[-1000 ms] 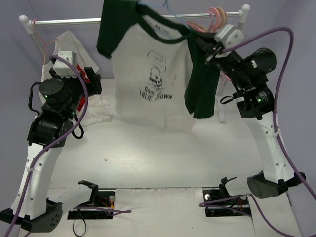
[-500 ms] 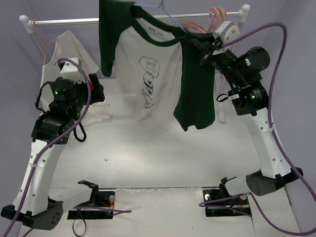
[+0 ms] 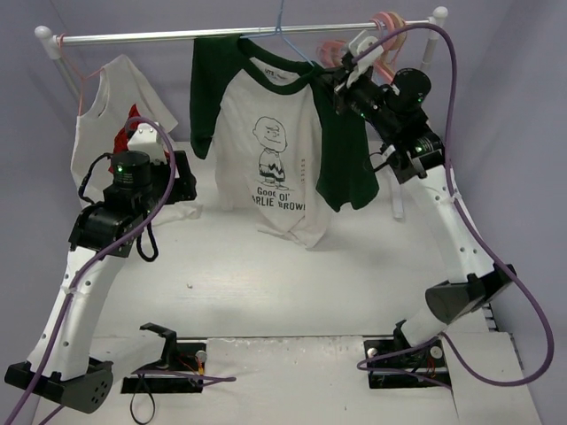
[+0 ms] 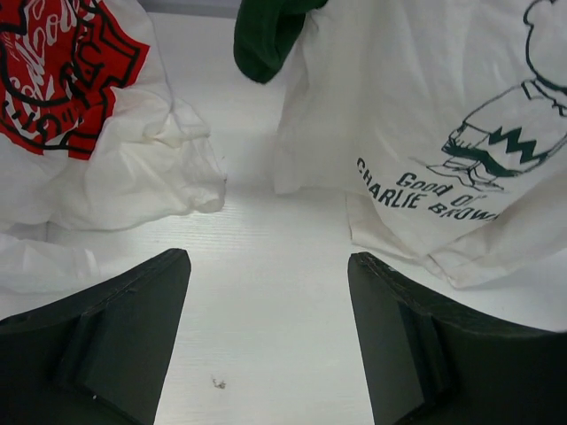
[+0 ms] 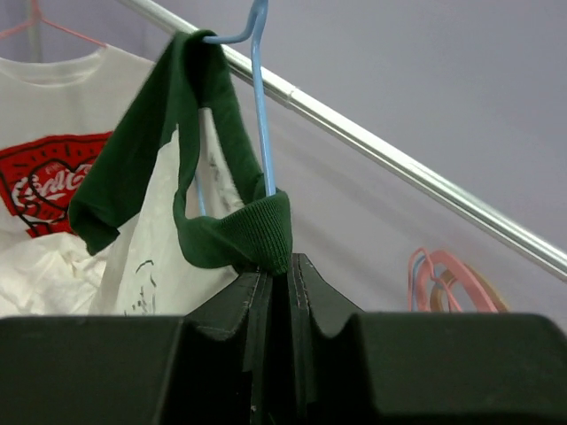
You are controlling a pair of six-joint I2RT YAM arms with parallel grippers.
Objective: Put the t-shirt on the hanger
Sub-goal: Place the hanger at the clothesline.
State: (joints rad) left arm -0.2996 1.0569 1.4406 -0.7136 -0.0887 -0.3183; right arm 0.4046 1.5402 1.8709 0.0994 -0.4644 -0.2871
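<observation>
The t-shirt (image 3: 279, 150), white with dark green sleeves and a cartoon print, hangs below the rail on the light-blue hanger (image 3: 282, 31), whose hook is not yet on the rail. In the right wrist view the hanger wire (image 5: 259, 97) runs down into the green collar (image 5: 244, 235). My right gripper (image 3: 341, 78) is shut on the collar at the shirt's right shoulder; its fingertips (image 5: 283, 266) pinch the green rib. My left gripper (image 3: 182, 173) is open and empty, well above the table left of the shirt's hem (image 4: 443, 177).
A white shirt with a red graphic (image 3: 120, 106) hangs at the rail's left end and drapes onto the table (image 4: 106, 159). Pink hangers (image 3: 390, 31) bunch at the rail's right end (image 5: 452, 279). The rail (image 3: 133, 38) spans the back on white posts.
My right gripper came down and carried the hanger hook toward the rail; the shirt swung round and now hangs facing front. My left arm shifted slightly right.
</observation>
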